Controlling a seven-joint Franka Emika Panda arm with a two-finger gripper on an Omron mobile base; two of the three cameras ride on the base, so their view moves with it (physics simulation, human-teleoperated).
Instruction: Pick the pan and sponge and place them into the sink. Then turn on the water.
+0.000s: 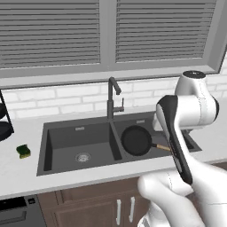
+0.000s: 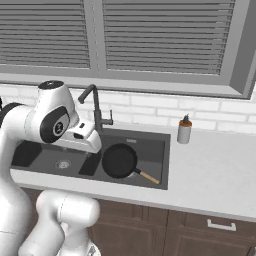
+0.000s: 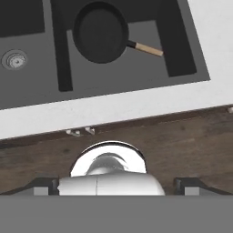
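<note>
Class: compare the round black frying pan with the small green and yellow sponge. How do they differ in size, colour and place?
The round black frying pan with a wooden handle is much larger than the small green and yellow sponge. The pan lies in the dark grey sink's right basin; the sponge sits on the white counter, left of the sink.

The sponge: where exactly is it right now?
In the left base view the sponge lies on the white counter, left of the sink, below the black rack.

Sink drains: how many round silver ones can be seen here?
1. A round silver drain sits on the floor of the left basin of the sink. The right basin holds the pan, which may be covering a second drain there.
</note>
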